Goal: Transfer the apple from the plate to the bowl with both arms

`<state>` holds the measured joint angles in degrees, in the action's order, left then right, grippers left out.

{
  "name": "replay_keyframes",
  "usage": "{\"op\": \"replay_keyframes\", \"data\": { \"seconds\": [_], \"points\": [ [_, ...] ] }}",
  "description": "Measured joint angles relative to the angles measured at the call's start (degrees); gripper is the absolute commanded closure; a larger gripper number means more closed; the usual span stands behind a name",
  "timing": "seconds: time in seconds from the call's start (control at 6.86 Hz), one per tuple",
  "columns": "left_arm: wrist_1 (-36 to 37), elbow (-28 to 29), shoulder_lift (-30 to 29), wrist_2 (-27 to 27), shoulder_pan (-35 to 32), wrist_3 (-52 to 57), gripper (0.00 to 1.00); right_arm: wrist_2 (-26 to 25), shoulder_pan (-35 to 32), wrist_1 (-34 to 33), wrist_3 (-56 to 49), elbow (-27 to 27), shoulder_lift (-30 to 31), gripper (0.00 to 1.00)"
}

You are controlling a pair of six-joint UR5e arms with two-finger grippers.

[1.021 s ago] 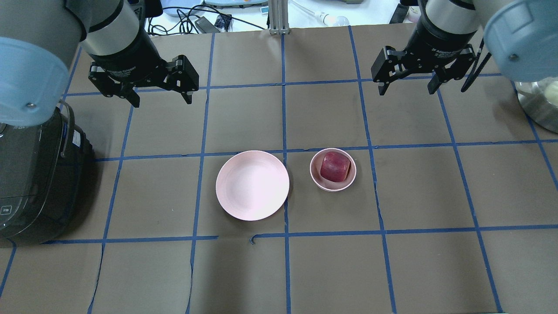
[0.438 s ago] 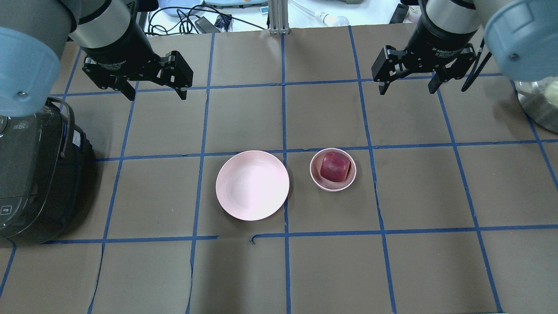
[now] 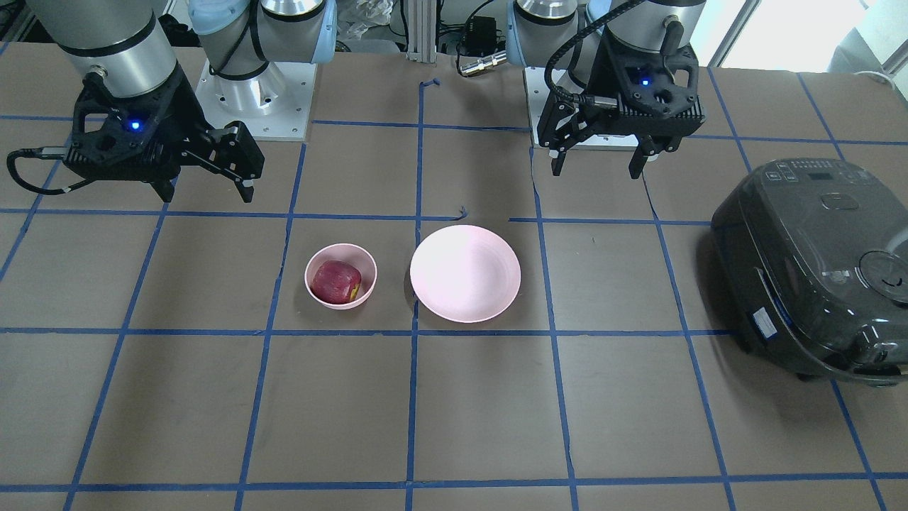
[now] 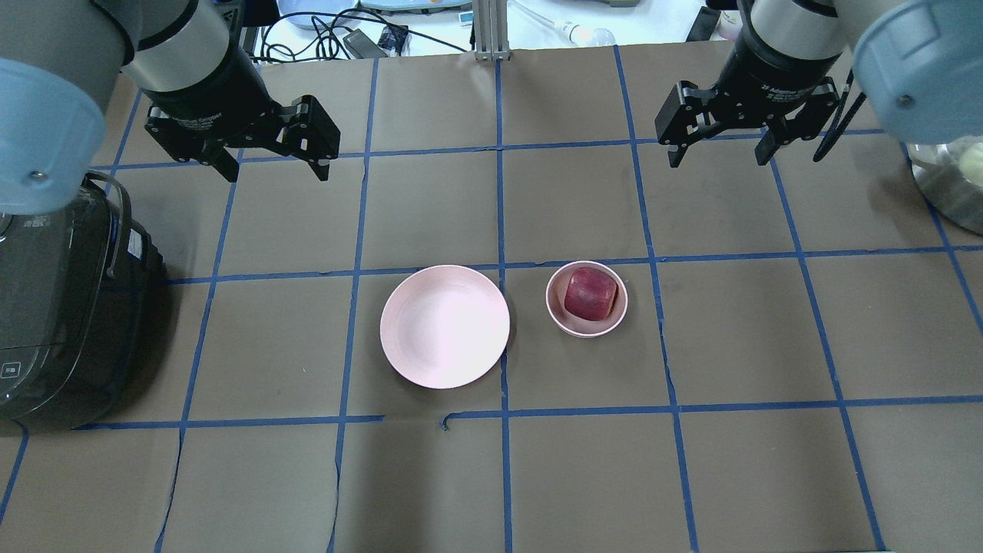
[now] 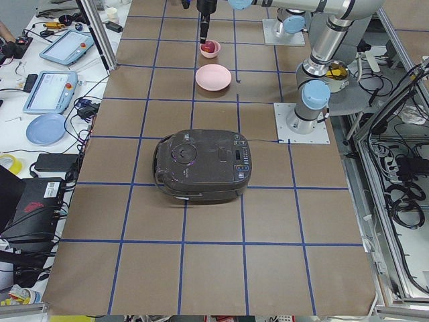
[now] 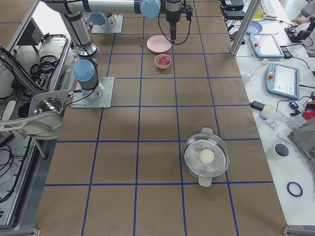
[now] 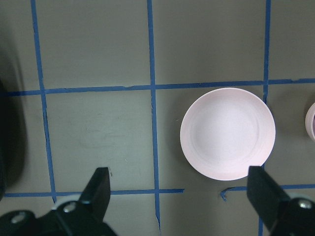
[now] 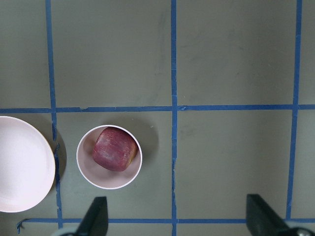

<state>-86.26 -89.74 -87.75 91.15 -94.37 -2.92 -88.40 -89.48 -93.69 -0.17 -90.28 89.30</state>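
Note:
The dark red apple (image 4: 590, 295) lies inside the small pink bowl (image 4: 551, 302), also seen in the front view (image 3: 338, 282) and the right wrist view (image 8: 115, 149). The wide pink plate (image 4: 445, 326) stands bare just left of the bowl, apart from it, and also shows in the left wrist view (image 7: 227, 132). My left gripper (image 4: 276, 173) is open and empty, raised over the far left of the table. My right gripper (image 4: 718, 160) is open and empty, raised over the far right. Both are well away from the dishes.
A black rice cooker (image 4: 61, 307) stands at the table's left edge. A metal pot (image 4: 952, 184) with a pale ball in it sits at the right edge. Blue tape lines grid the brown table cover. Cables lie beyond the far edge.
My left gripper has shifted a little toward the far left of the table. The right arm, the apple, the bowl and the plate have not moved.

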Motion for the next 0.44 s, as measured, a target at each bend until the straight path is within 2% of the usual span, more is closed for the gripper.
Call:
{"op": "replay_keyframes", "data": {
  "seconds": [0.44],
  "points": [
    [0.0,-0.1,0.1,0.1,0.1,0.0,0.00,-0.3,0.1,-0.1,0.0,0.0,-0.1,0.00]
  ]
}}
